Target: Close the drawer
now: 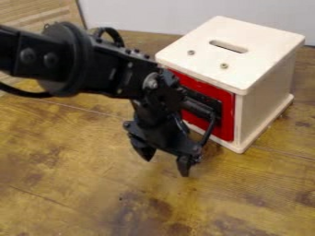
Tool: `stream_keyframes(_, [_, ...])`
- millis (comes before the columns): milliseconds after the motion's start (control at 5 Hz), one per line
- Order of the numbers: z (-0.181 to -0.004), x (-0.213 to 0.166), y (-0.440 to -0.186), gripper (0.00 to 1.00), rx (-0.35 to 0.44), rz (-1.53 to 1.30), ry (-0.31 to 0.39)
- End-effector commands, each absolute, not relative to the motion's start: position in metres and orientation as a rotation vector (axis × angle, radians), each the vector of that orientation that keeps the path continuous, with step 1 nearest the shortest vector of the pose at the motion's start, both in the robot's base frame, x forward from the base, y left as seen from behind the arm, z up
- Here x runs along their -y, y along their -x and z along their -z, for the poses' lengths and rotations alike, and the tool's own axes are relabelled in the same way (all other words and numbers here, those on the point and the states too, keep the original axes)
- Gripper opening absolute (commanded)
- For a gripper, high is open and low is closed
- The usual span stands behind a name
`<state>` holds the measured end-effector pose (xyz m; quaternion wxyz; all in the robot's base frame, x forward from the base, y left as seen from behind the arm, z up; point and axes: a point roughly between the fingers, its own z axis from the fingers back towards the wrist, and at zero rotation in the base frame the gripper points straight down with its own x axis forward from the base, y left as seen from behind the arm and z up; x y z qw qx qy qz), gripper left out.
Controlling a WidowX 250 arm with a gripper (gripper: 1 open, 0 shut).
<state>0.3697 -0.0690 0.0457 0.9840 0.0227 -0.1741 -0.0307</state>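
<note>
- My gripper (164, 157) hangs just above the wooden table (74, 194), fingers pointing down and spread apart with nothing between them; I am holding nothing.
- The drawer (204, 103) sits in the side of the cream cabinet (240, 64) that faces me. I see its red front and the black handle (216, 123) running across it, just beside my wrist.
- How far the drawer sticks out I cannot tell for sure: my arm (74, 60) covers its left part. The red face looks nearly level with the cabinet's opening, so I judge it almost shut, perhaps fully.
- My fingers are spread and empty because closing calls for a push, not a grasp. The body of the gripper sits right in front of the drawer face, which suits pressing it inward with the side of the hand.
- Whether I am touching the handle or only close to it is hidden by my own wrist.
- The cabinet stands flat on the table with its slotted top (227, 44) upward and nothing behind it to brace it, so a hard shove could slide the whole box rather than the drawer. If any gap is left, a gentle, straight push toward the cabinet is what I judge it needs.
</note>
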Motion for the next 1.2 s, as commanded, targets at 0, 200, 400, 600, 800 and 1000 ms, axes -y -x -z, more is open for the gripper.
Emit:
stream_keyframes(0, [-0.076, 0.062, -0.377, 1.0, 0.449, 0.041, -0.04])
stream_keyframes(200, [-0.076, 0.059, -0.377, 1.0, 0.45, 0.039, -0.048])
stream_keyframes(400, [-0.077, 0.056, -0.378, 1.0, 0.453, 0.036, -0.057])
stream_keyframes(600, [-0.078, 0.052, -0.378, 1.0, 0.455, 0.03, -0.067])
stream_keyframes(800, [-0.079, 0.049, -0.378, 1.0, 0.457, 0.025, -0.077])
stream_keyframes(1000, [-0.08, 0.047, -0.377, 1.0, 0.457, 0.018, -0.085])
